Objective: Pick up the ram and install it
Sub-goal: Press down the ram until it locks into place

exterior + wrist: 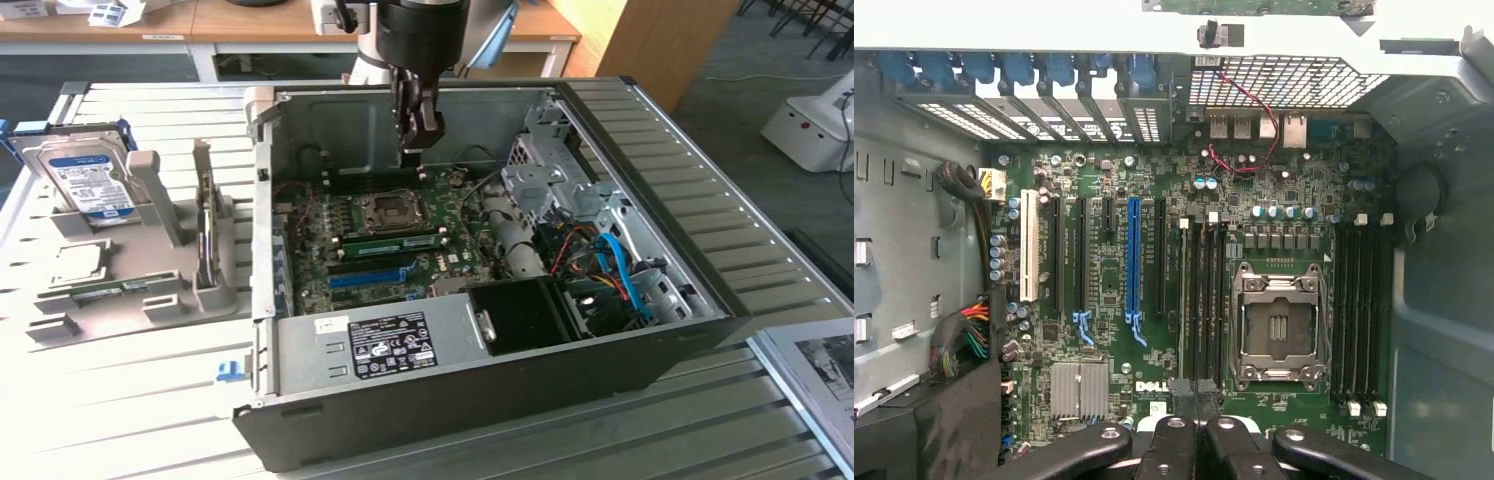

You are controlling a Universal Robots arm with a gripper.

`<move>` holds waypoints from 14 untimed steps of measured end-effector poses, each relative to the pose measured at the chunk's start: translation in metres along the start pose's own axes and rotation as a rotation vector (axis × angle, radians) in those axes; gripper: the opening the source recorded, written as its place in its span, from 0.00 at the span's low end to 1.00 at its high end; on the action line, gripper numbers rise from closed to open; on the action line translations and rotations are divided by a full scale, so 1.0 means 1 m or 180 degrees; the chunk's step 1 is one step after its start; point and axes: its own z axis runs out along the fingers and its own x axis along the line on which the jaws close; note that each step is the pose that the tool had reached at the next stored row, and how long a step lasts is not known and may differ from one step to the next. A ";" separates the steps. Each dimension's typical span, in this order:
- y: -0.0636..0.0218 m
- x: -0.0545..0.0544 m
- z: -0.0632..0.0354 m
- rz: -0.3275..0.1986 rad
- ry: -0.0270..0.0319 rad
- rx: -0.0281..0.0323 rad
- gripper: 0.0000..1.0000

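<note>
A long green ram stick [394,241] stands on edge in a memory slot of the motherboard [320,215], just in front of the empty processor socket [390,207]. In the wrist view the ram [1182,300] appears edge-on as a pale line in the slots beside the socket [1277,325]. My gripper [420,142] hangs inside the open computer case above the board, behind the socket and apart from the ram. Its black fingers [1174,392] are pressed together, gripper [1197,395] shut, with nothing visible between them.
A grey parts holder [174,200] stands at the exterior view's left with a silver hard drive [83,175], a square processor chip [78,262] and another green stick [100,291]. Case walls [694,270], a drive cage [554,175], cables [614,265] and the power supply [387,345] surround the board.
</note>
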 end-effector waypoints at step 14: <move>0.0000 0.000 0.0000 0.0044 0.0001 0.0000 0.10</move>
